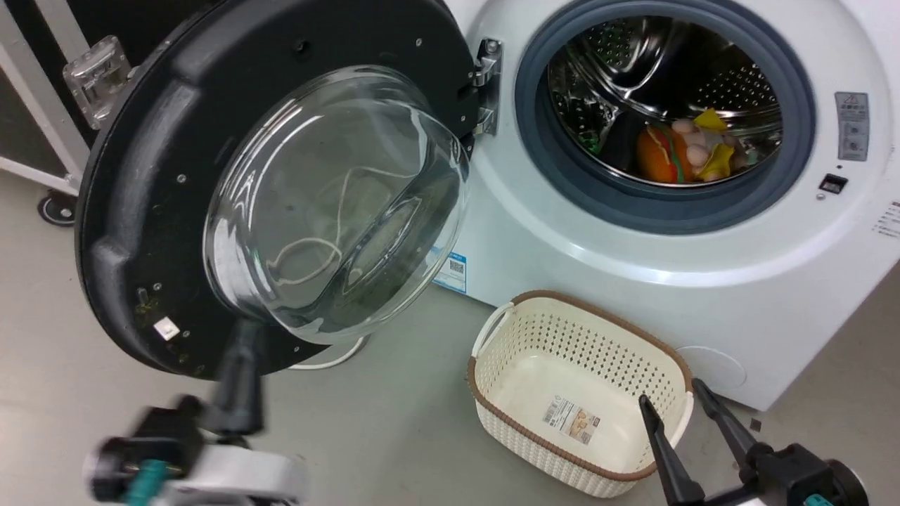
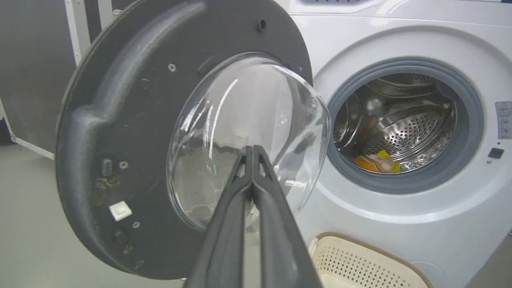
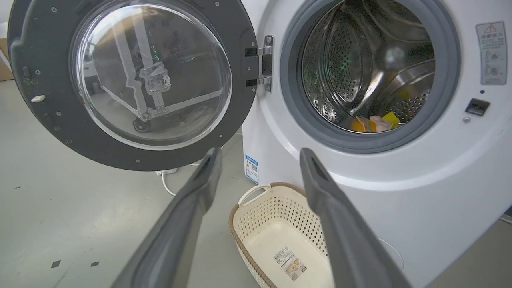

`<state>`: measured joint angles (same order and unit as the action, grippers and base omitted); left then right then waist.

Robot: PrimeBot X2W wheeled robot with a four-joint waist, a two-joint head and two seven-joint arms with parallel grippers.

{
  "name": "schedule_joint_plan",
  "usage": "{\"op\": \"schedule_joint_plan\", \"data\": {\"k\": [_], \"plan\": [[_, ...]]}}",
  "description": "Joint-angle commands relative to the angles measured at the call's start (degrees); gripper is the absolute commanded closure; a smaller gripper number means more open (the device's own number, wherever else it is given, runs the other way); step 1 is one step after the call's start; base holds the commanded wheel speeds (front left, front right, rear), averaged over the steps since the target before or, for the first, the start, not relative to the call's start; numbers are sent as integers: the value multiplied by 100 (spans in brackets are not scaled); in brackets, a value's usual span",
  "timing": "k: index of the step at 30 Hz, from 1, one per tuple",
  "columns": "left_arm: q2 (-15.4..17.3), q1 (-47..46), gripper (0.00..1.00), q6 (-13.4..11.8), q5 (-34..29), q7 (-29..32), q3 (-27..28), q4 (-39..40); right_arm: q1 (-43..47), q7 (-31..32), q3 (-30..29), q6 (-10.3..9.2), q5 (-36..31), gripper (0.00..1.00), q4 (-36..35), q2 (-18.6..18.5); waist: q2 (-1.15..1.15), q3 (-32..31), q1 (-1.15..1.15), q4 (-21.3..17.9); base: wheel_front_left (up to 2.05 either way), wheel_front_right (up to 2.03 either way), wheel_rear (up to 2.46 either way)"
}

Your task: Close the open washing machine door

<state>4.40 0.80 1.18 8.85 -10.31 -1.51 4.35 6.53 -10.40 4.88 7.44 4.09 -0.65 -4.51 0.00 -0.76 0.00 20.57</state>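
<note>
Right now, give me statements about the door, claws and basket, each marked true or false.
1. The washing machine door is latched shut. False: it hangs wide open on its hinge.
2. The left claw is shut. True.
3. The right claw is shut. False: its fingers are spread apart.
4. Colourful items lie in the drum. True.
5. The basket is full of clothes. False: it is empty but for a label.

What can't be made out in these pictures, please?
- Head view: the left hand is motion-blurred; contact with the washing machine door is unclear.
- Head view: the door's top is cut off by the picture's edge.
- Every view: colourful items in the drum, too small to identify.
- Head view: blue label print, too small.
</note>
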Motion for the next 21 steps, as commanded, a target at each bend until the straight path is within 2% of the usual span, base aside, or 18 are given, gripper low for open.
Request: {"op": "schedule_joint_plan", "data": {"k": [1,6,8,13,21], "plan": [[67,-140,100,36,113,-67,137,94,88,-60,-2,3,26,0,-20,33,0,42,0,-4,0,0,0],[424,-649,100,147,849,56,845,163,74,-120,21,3,27,0,-42,-2,0,239,0,-59,0,0,0],[512,-980,100,121,1311,212,1192,149,46,-143,30,4,43,0,-43,-51,0,320,0,-79,0,0,0],[883,-1939,100,-134,2577,848,2130,-321,-44,-203,101,4,98,0,-40,-174,0,516,0,-160,0,0,0],[1480,-3055,100,-705,4314,2139,3203,-1834,-178,-294,193,4,212,0,9,-305,0,733,0,-357,0,0,0]]}}
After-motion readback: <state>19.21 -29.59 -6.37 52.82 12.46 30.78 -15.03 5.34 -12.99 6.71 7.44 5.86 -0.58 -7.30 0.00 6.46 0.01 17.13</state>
